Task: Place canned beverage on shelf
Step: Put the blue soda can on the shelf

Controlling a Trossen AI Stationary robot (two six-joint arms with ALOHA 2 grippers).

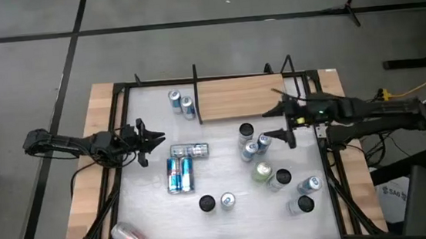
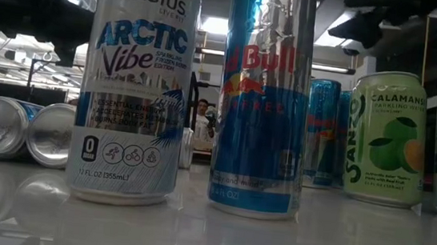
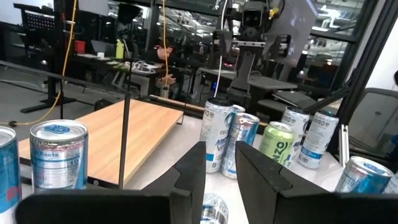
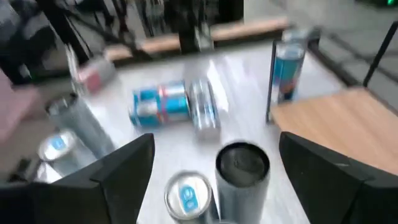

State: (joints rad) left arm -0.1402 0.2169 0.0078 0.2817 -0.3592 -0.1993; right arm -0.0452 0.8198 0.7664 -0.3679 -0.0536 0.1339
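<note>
Beside the shelf (image 1: pixel 240 97), the right claw (image 1: pixel 284 122) gapes open over upright cans (image 1: pixel 246 131); the left claw (image 1: pixel 151 140) hangs empty, barely parted.

R end effector (image 1: pixel 286 123) open, empty

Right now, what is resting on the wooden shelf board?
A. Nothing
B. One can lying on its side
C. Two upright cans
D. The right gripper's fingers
A: in the high view the shelf shows a bare board; the two nearest cans stand on the table just off its left end, and the right gripper hovers beyond its front edge, over the table.
</note>
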